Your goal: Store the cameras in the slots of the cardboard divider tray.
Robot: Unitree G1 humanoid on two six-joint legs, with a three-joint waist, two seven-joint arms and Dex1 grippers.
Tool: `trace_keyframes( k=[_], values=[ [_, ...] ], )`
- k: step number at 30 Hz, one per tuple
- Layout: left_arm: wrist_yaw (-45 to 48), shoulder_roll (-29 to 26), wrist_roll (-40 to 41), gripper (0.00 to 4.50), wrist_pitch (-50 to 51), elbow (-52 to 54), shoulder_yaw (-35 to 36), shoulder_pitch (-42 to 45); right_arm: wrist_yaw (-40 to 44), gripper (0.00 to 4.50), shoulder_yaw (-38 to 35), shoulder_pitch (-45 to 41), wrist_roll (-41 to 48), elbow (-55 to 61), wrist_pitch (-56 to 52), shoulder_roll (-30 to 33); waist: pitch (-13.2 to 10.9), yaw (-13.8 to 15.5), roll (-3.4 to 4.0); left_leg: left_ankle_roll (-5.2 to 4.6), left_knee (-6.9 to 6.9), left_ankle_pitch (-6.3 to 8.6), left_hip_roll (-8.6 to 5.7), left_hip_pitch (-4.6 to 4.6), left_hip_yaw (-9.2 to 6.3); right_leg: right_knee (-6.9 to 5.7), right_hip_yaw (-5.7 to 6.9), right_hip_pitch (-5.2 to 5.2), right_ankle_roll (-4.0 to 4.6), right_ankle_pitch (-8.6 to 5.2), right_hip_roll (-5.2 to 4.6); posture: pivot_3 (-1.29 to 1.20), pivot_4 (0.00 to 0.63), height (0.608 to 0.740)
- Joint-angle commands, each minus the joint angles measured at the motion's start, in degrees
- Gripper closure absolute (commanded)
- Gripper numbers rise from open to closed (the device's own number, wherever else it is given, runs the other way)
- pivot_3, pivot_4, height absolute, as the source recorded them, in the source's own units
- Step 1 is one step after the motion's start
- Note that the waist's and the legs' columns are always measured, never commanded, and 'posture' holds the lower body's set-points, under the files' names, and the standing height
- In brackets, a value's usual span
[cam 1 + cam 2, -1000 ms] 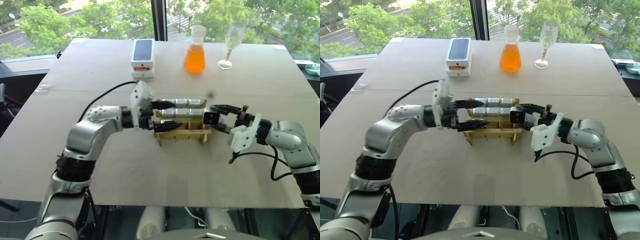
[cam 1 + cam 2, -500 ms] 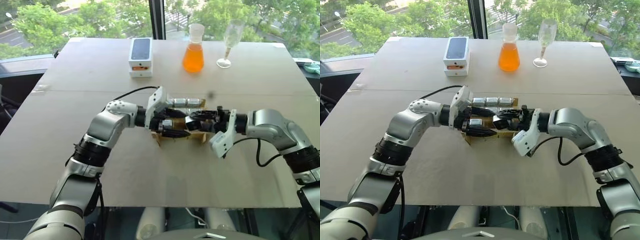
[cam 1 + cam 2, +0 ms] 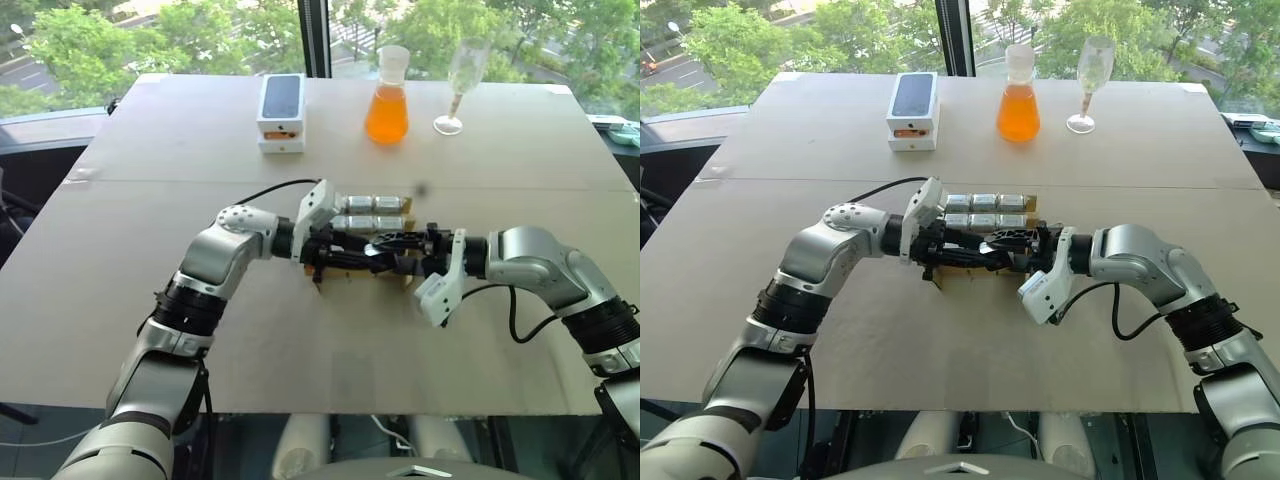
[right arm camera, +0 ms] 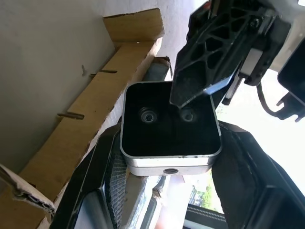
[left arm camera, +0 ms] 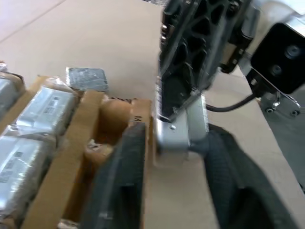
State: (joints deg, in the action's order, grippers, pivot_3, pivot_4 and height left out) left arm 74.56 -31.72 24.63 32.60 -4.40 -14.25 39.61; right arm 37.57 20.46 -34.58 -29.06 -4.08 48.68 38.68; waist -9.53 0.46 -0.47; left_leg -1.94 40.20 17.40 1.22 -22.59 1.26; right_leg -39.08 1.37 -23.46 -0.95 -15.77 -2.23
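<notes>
From my remote station I note the table (image 3: 120, 250) carries the cardboard divider tray (image 3: 952, 270) at its middle, its two far rows filled with cameras (image 3: 984, 203) and the near row open. Since a second ago both arms have closed in over the tray from either side, and the left claw (image 5: 167, 157), then spread wide, has narrowed onto the camera (image 4: 169, 126) that the right claw (image 4: 167, 167) grips. I judge this a handover or a two-handed steadying above the near row; that camera is not yet slotted.
</notes>
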Motion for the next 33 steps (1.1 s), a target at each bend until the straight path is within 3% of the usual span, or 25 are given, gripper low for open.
trace_keyframes(
  k=[1, 3, 7, 9, 14, 19, 24, 27, 33],
  values=[
    [1.39, -0.76, 0.15, 3.80, 0.37, 1.90, -0.16, -0.50, -0.76, 2.53, -1.47, -0.98, 1.50, 1.38, -0.46, 0.58, 0.00, 0.03, 0.00, 0.00, 0.00, 0.00, 0.00, 0.00, 0.00, 0.00, 0.00, 0.00, 0.00, 0.00, 0.00, 0.00, 0.150, 0.740],
    [0.66, -0.29, -0.05, 3.80, -0.16, 1.46, 0.39, -0.36, 0.05, 2.53, -1.50, -0.48, 2.96, 1.94, -1.89, 0.52, 0.00, 0.10, 0.00, 0.00, 0.01, 0.00, 0.00, 0.00, 0.00, 0.00, 0.00, 0.00, 0.00, 0.00, 0.00, 0.00, 0.150, 0.740],
    [-0.68, 1.04, -0.78, 3.80, -2.31, -0.04, 1.44, 0.62, 3.19, 0.59, -2.07, 2.83, 11.16, 4.74, -10.28, -0.74, 0.01, 0.24, -0.01, 0.00, 0.01, 0.00, 0.00, -0.01, -0.01, 0.00, 0.02, 0.00, 0.00, 0.00, 0.00, 0.00, 0.150, 0.740],
    [-0.86, 1.49, -1.05, 3.80, -3.58, -0.78, 2.01, 1.38, 6.67, 0.13, -3.27, 5.74, 18.93, 7.82, -18.90, -0.51, 0.00, 0.27, -0.01, 0.00, 0.02, 0.00, 0.00, -0.04, -0.02, 0.00, 0.02, 0.00, 0.00, 0.00, -0.02, 0.00, 0.150, 0.740],
    [0.53, 2.40, -2.97, 3.80, -12.68, -4.07, 3.05, 3.82, 13.26, 0.13, -11.17, 16.52, 44.60, 19.22, -43.52, 3.29, 0.00, 0.53, -0.01, -0.01, 0.09, 0.01, -0.01, -0.17, -0.12, 0.03, 0.18, 0.01, 0.00, 0.01, -0.13, 0.00, 0.150, 0.740],
    [1.42, 2.08, -8.78, 3.80, -23.14, -9.21, 1.39, 5.92, 6.85, 0.13, -23.43, 33.50, 70.28, 30.92, -67.60, 3.84, 0.01, 0.55, -0.02, -0.02, 0.09, 0.01, -0.03, -0.15, -0.17, 0.04, 0.23, 0.04, -0.01, 0.02, -0.28, 0.00, 0.150, 0.740],
    [2.91, 2.76, -10.62, 3.80, -27.86, -12.82, 0.97, 7.04, 14.62, 0.13, -29.71, 50.91, 71.02, 34.92, -57.72, -0.83, 0.02, 0.30, -0.02, -0.15, 0.07, 0.08, -0.05, -0.16, -0.14, 0.06, 0.17, 0.04, -0.03, 0.02, -0.01, 0.00, 0.150, 0.740],
    [3.47, 3.09, -12.51, 3.80, -31.18, -16.09, 0.55, 7.79, 19.52, 0.13, -29.90, 60.16, 67.58, 32.47, -52.56, -2.66, 0.04, 0.35, -0.07, -0.35, 0.11, 0.19, -0.05, -0.11, -0.06, 0.06, 0.05, 0.05, -0.19, 0.12, 0.05, 0.00, 0.150, 0.740],
    [5.48, 3.80, -14.54, 3.80, -33.19, -22.50, -0.03, 10.18, 27.43, 0.13, -31.00, 61.94, 64.30, 25.86, -41.04, -5.82, 0.05, 0.14, -0.09, -0.42, 0.16, 0.17, -0.04, 0.03, 0.10, 0.05, 0.01, 0.06, -0.30, 0.18, 0.18, 0.00, 0.150, 0.740]
  ],
)
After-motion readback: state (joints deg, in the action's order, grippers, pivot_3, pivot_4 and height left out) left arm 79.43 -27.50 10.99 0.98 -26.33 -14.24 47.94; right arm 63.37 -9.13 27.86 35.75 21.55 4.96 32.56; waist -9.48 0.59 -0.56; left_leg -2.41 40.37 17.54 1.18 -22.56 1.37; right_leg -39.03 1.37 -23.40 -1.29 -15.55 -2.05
